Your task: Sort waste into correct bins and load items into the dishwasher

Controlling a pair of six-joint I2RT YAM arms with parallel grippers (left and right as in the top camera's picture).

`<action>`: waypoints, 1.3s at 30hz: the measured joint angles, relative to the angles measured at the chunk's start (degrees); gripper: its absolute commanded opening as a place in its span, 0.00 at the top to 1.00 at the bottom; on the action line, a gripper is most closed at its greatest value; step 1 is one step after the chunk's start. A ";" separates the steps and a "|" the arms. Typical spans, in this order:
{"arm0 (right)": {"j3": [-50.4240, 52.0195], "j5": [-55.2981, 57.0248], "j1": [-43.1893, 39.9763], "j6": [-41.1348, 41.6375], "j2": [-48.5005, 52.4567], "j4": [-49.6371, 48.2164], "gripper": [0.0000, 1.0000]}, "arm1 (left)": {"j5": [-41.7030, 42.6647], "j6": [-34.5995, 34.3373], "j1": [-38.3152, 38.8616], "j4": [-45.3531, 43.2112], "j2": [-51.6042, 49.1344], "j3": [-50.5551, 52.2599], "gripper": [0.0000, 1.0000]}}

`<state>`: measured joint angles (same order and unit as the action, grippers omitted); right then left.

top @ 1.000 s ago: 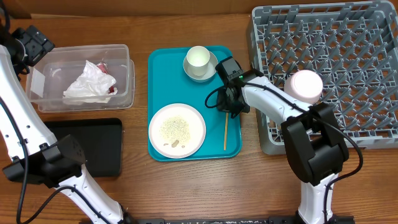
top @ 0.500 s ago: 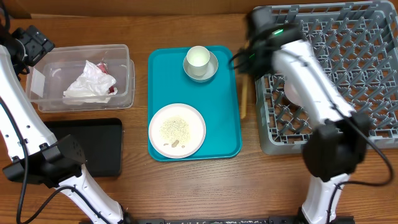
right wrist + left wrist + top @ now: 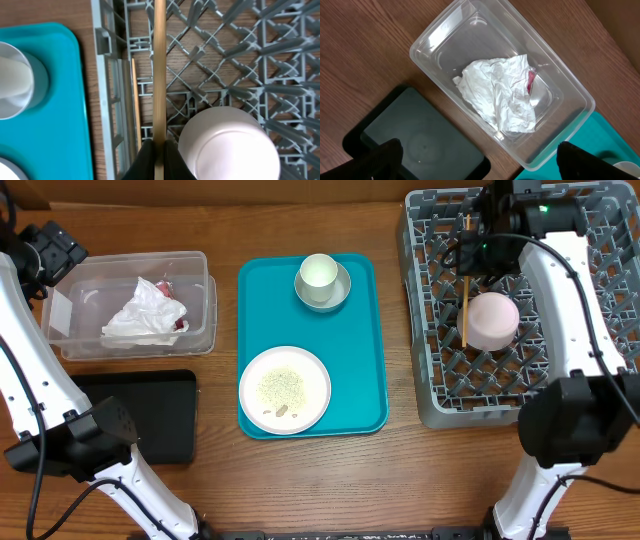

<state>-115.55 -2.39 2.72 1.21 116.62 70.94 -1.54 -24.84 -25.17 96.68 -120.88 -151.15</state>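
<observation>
Right gripper (image 3: 159, 155) clenched on chopstick (image 3: 159, 65) above rack (image 3: 600, 380). Bowl (image 3: 492, 320) in rack; napkin (image 3: 497, 97) in tub (image 3: 445, 35), far left of rack. Left gripper (image 3: 480, 157) spread, empty. Pending, left of rack: plate (image 3: 322, 390), rice (image 3: 282, 385), cup (image 3: 319, 273).

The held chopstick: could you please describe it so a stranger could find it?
Start at the grey dish rack. Over its left half, beside the upturned white bowl, is a thin wooden chopstick. It alone is pinched between the jaws of the right gripper.
</observation>
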 measured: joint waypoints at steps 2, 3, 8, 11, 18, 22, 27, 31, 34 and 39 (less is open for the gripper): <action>0.00 -0.31 0.00 -0.39 1.18 -0.26 0.94 | 0.00 0.00 0.00 0.00 0.00 0.00 0.00; 0.00 -0.61 0.02 -0.61 1.88 -0.28 0.94 | 0.00 0.00 0.00 0.00 0.00 0.00 0.00; 0.17 -3.19 0.07 -1.11 4.26 -0.39 0.80 | 0.00 0.00 0.00 0.00 0.00 0.00 0.00; 0.37 -4.46 0.33 -1.25 4.44 -0.15 0.66 | 0.00 0.00 0.00 0.00 0.00 0.00 0.00; 0.39 -6.64 1.86 -1.14 4.44 2.62 0.41 | 0.00 0.00 0.00 0.00 0.00 0.00 0.00; -0.04 -7.45 3.17 0.68 4.44 5.53 0.26 | 0.00 0.00 0.00 0.00 0.00 0.00 0.00; -4.74 -17.94 4.46 3.74 4.42 5.77 0.00 | 0.02 0.00 0.00 0.00 0.00 0.00 0.00; -6.73 -34.14 4.81 5.81 3.19 -2.36 0.00 | 0.00 0.00 0.00 0.00 0.00 0.00 0.00; -7.34 -39.28 5.70 8.70 2.45 -6.93 0.00 | 0.00 0.00 0.00 0.00 0.00 0.00 0.00; -7.52 -29.35 13.55 13.73 1.99 -7.78 0.00 | 0.00 0.00 0.00 0.00 0.00 0.00 0.00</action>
<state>-123.07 -31.75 16.27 14.94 118.61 63.16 -1.54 -24.84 -25.17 96.68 -120.88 -151.15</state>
